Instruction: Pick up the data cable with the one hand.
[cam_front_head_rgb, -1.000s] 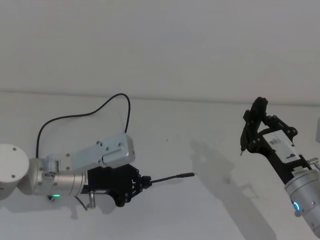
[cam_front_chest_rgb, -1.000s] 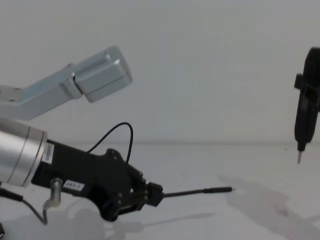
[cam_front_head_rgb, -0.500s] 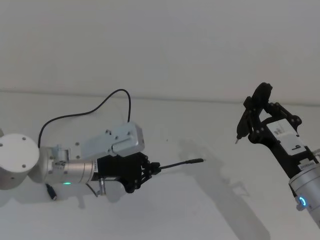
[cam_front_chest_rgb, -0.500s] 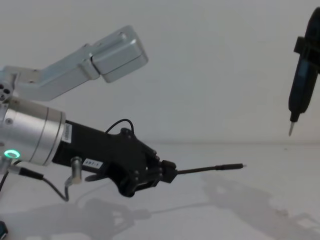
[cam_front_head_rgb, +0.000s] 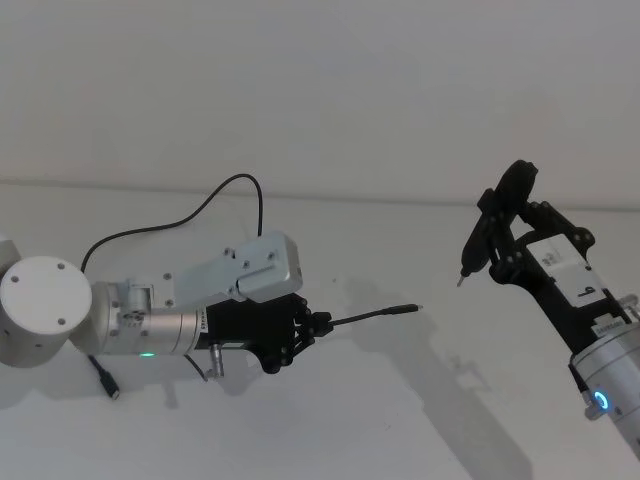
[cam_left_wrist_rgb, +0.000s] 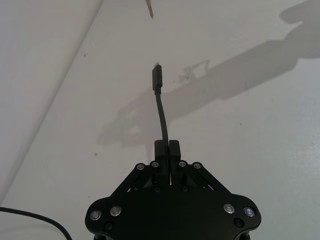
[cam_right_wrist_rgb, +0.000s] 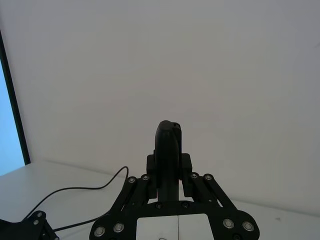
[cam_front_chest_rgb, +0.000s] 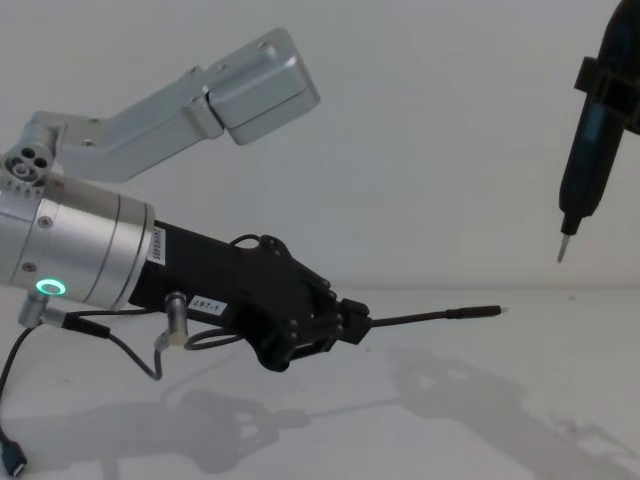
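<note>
left claw (cam_left_wrist_rgb: 167, 146) pinching data cable (cam_left_wrist_rgb: 160, 102), plug outward

Head cam high, looks fwd & down on table (cam_front_head_rgb: 400, 420); chest cam low, side-on, close to left gripper (cam_front_chest_rgb: 352, 325). Wrist cams sight along own jaws. Head & chest both catch data cable (cam_front_head_rgb: 372, 315)

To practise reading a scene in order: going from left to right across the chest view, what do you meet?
Silver wrist, left gripper, cable end jutting from it, pointed tool.
</note>
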